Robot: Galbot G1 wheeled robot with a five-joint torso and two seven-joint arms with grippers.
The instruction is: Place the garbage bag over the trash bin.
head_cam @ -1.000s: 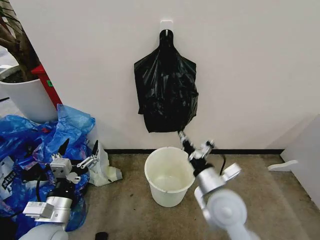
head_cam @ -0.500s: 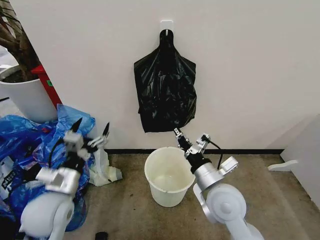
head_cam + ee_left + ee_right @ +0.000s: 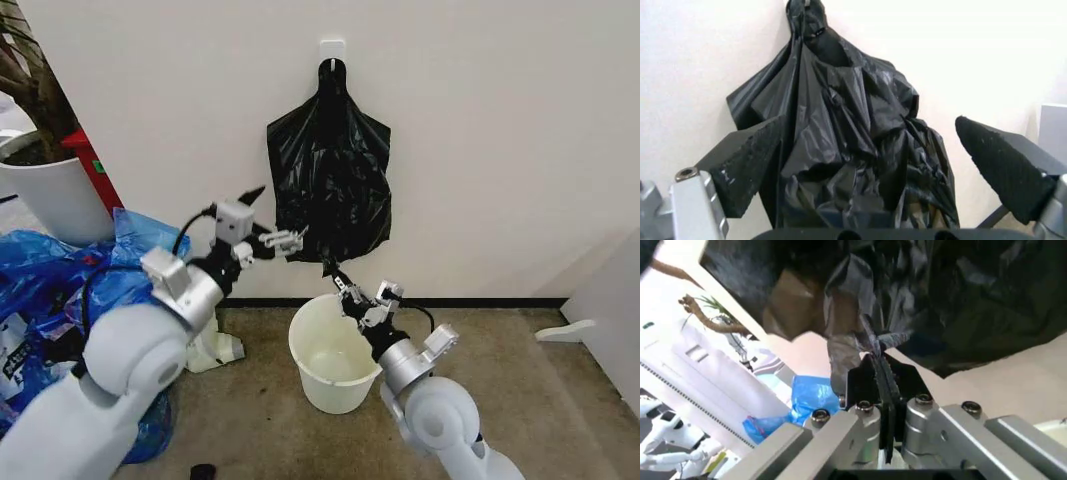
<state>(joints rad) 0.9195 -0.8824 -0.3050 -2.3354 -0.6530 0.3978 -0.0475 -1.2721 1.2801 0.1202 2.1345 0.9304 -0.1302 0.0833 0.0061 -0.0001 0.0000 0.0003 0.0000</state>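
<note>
We see the garbage bag [image 3: 330, 185] hanging flat against the white wall from a small white hook plate [image 3: 332, 47], its top gathered to a point at the hook and its wrinkled black film spreading wider below. Directly beneath it, on the brown floor [image 3: 520, 380], stands the trash bin [image 3: 335, 352], upright, open and unlined, close to the wall's dark baseboard.

Our left pincer [image 3: 262, 217] is raised beside the bag's lower left edge, its two black fingers spread wide apart with nothing between them. In the left wrist view the left pincer [image 3: 877, 165] frames the bag [image 3: 847, 145], one finger on each side of the black folds, and we cannot tell whether either finger touches the film.

Our right pincer [image 3: 332, 272] reaches up from just above the bin's rim to the bag's bottom edge. In the right wrist view the right pincer [image 3: 875, 367] has its black fingers pressed together, clamped on a twisted fold of the bag [image 3: 907, 295].

Off to the left, a heap of blue plastic bags [image 3: 60, 290] lies on the floor below a large white plant pot [image 3: 50, 195], well apart from the bin.
</note>
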